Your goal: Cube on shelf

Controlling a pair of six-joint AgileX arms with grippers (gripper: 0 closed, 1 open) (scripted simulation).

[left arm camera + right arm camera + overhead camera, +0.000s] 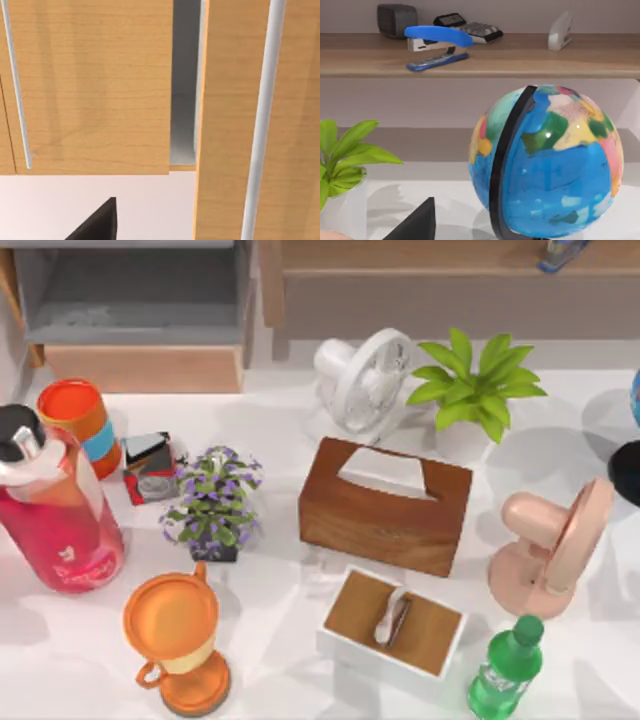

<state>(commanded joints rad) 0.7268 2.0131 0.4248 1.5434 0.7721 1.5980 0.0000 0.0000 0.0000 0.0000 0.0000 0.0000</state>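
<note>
Our left gripper [97,225] hangs before wooden cabinet doors [100,90]. Our right gripper [415,225] looks past the globe [545,160] below the shelf [530,57], likely scouting it. We cannot tell either's grip or the cube's place.

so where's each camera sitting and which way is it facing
Top view: above the table, looking down on the tissue box, fans and plants, shelf at the far edge; no arm shows.
Left wrist view: on the left arm, facing wooden cabinet fronts; a dark gripper tip at the edge.
Right wrist view: on the right arm, facing the globe and shelf; a dark tip shows.
Shared: top and right wrist views both show the stapler on the shelf.
</note>
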